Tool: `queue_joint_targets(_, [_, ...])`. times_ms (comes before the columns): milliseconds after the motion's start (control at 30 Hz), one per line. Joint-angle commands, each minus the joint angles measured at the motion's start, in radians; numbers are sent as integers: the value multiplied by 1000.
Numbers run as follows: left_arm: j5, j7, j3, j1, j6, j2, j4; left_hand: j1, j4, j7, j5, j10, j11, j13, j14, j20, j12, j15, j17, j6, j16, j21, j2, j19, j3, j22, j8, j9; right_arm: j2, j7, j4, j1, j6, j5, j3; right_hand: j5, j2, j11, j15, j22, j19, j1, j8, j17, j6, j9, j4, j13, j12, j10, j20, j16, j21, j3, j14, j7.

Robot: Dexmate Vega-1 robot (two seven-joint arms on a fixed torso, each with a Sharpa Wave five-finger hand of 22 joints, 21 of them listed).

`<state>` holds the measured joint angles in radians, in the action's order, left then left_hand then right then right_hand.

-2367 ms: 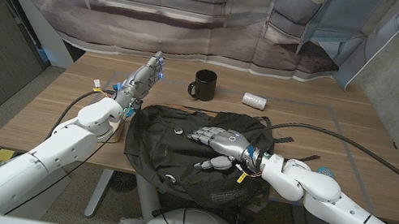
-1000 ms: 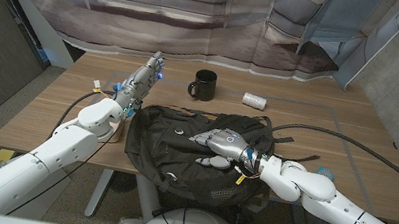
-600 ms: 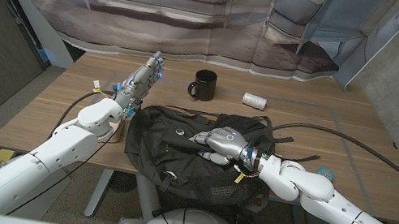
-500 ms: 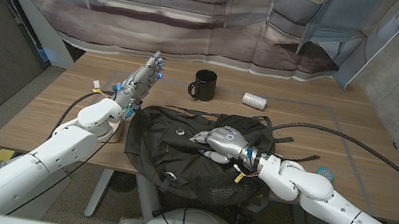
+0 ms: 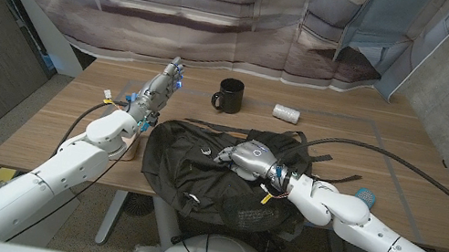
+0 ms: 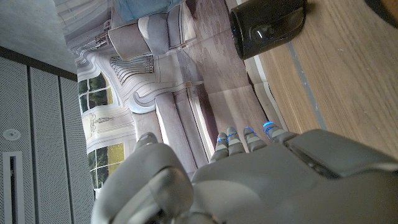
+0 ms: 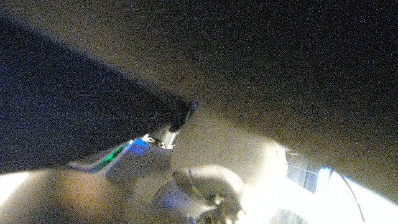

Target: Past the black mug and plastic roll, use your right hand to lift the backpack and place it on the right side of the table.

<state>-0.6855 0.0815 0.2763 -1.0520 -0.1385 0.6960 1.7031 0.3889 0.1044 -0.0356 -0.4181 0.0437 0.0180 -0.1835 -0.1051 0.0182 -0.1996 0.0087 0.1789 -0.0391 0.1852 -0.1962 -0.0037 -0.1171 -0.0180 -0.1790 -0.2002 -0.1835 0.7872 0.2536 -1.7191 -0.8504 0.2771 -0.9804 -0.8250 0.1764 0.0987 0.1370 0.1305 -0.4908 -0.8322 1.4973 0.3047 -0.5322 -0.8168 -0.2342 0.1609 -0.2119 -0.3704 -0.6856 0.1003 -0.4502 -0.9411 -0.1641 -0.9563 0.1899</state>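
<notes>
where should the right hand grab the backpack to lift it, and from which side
Grip the bunched fabric on top of the backpack, near its middle, coming from above. The bag lies slumped and flat on the table, so its sides give little to hold, while the top gathers into a fold. The right hand already sits there with its fingers curled into the cloth.
</notes>
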Motion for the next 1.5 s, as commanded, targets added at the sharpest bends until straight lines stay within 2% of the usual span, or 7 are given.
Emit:
queue_joint_targets(33, [2, 3, -2, -1, 1, 1, 4, 1, 3, -1, -6, 4, 0, -2, -7, -4, 0, 4, 5, -1, 2, -2, 11, -5, -8, -2, 3, -3, -2, 53, 13, 10, 33, 32, 0, 6, 10, 3, 110, 3, -10, 29, 26, -23, -70, -7, 2, -6, -12, -22, 121, -15, -7, -2, -13, -18])
queue_joint_targets(200, [-1, 0, -1, 0, -2, -3, 1, 2, 3, -1, -6, 3, 0, -2, -8, -5, -1, 4, 5, -1, 2, -2, 12, -5, -9, -2, 3, -3, 1, 79, 10, 14, 49, 31, 6, 8, 28, -11, 104, -2, -4, 37, 33, -29, -108, -5, -5, -6, -25, -66, 127, -13, -23, -10, -20, -32])
queue_joint_targets(433, [0, 0, -3, -1, -7, -4, 0, 2, 3, -2, -6, 3, -2, -2, -7, -5, -1, 4, 4, -1, 2, -2, 13, -6, -11, -2, 3, -3, 15, 96, -25, 5, 54, 35, 27, 9, 41, -7, 100, -11, 7, 40, 32, -27, -134, -1, -12, -5, -35, -108, 129, -6, -48, -16, -41, -55])
queue_joint_targets(1500, [-11, -2, -31, -24, -17, 13, 18, 5, 3, -3, -6, 4, -1, -2, -8, -6, -1, 5, 4, -2, 2, -2, 16, -7, -19, -2, 4, -3, 60, 66, -177, -55, 15, 14, 118, 11, 57, -9, 96, -19, 19, 31, 25, -26, -174, 7, -22, -7, -36, -154, 131, 6, -85, -34, -76, -70])
